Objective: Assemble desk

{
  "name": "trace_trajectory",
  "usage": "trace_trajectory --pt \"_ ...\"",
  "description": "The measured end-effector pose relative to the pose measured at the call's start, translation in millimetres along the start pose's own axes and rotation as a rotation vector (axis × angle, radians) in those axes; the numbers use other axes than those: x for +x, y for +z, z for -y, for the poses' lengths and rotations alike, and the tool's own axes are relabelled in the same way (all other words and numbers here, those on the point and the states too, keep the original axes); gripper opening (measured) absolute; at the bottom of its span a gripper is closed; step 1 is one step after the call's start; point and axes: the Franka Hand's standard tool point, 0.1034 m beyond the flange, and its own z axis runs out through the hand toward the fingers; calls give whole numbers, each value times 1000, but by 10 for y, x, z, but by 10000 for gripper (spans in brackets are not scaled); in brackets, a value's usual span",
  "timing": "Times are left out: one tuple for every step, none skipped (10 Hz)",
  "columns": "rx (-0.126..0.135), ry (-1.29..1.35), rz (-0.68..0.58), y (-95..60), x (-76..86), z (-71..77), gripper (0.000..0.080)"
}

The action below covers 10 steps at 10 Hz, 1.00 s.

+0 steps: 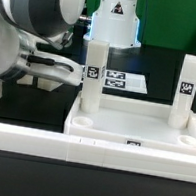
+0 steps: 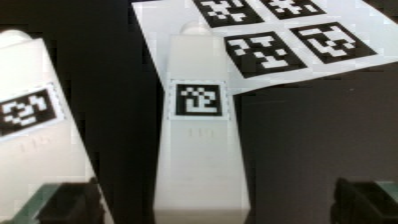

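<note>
While the claw (image 2: 210, 205) stands released, its fingers (image 2: 57, 206) flank a smooth square white leg (image 2: 196, 110).

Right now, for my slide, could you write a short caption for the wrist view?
Open tool lined up on a tagged white leg, with the marker board beyond it.

No words, brands or nrs legible, only b/w sq. tags plus one sign. Tags: two on the leg (image 1: 92, 80) at the tabletop's (image 1: 132, 129) corner toward the exterior view's left, one on the leg (image 1: 187, 90) at its right corner, several on the marker board (image 1: 125, 82) behind the tabletop; wrist view: one on each of two legs, four on the marker board (image 2: 285, 40). Behind the tabletop, a white column (image 1: 114, 26) bears a black triangle sign, symbol too small to read.
</note>
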Motion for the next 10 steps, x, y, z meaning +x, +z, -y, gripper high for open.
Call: trace_trajectory --pt "-1 1 0 35 16 -2 649" --pt "-2 1 -1 55 25 -2 649" --pt "-2 1 2 88 32 0 649" --pt "-2 1 4 132 42 -1 649" --pt "-2 3 9 174 45 -7 649" --pt "0 3 10 201 47 -12 649" --pt "0 3 11 206 44 -12 649" --pt "0 3 11 205 44 -12 649" --pt "0 3 10 201 45 -12 649" --pt "0 3 9 196 46 -12 561"
